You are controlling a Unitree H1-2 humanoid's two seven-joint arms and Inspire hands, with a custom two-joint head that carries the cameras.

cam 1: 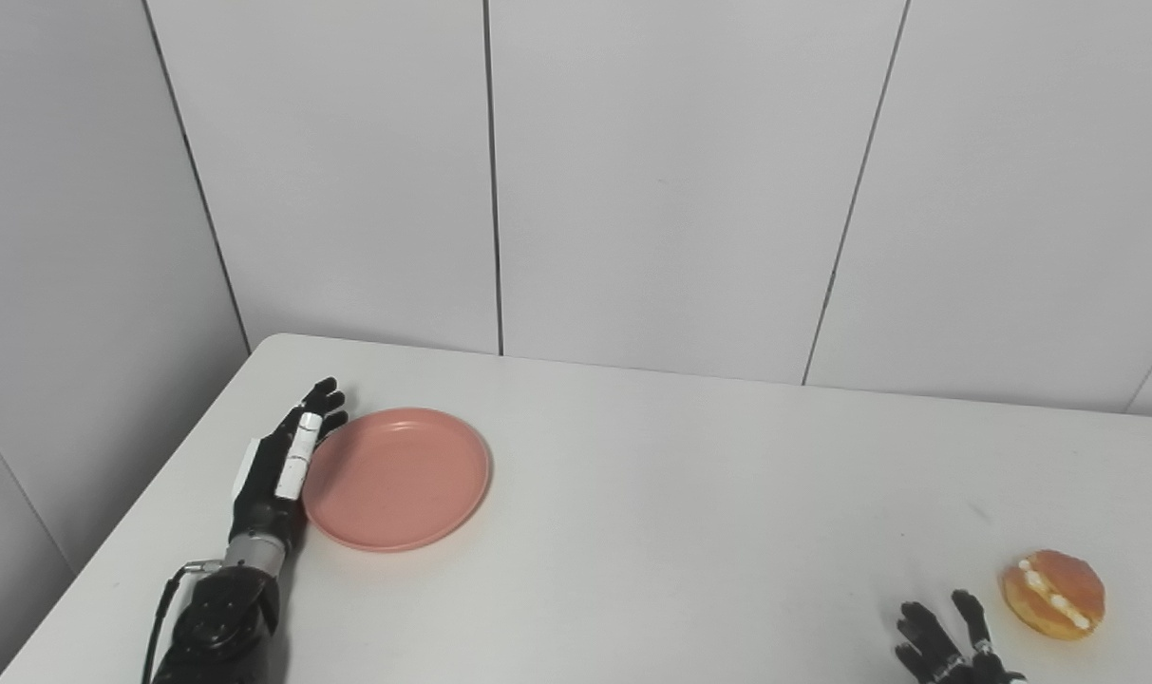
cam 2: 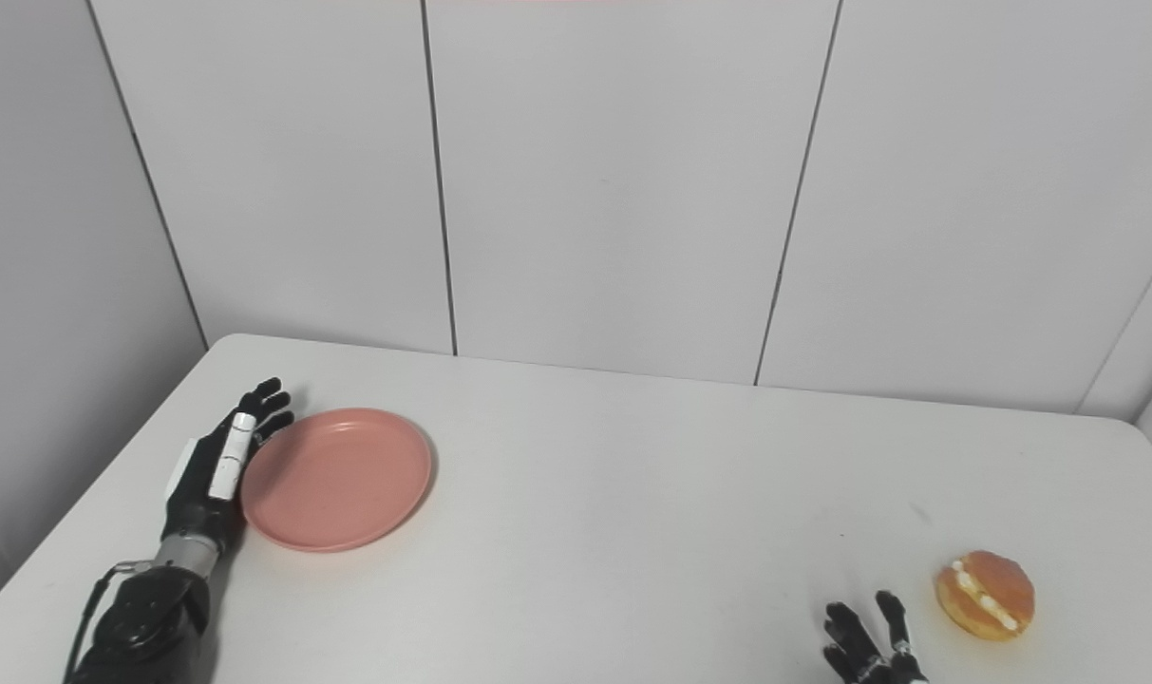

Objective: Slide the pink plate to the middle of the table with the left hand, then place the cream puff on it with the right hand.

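The pink plate (cam 1: 397, 478) lies flat on the left part of the white table (cam 1: 651, 475). My left hand (cam 1: 283, 465) stands on edge with its fingers straight, right against the plate's left rim, holding nothing. A cream puff (cam 1: 1053, 593), golden brown with a white cream line, rests near the table's front right. Only the fingers of my right hand (cam 1: 946, 641) show at the bottom edge, spread apart, just left of the puff and not touching it.
Grey wall panels close off the back and the left side of the table. The table's left edge (cam 1: 129, 503) runs close to my left forearm (cam 1: 219, 622).
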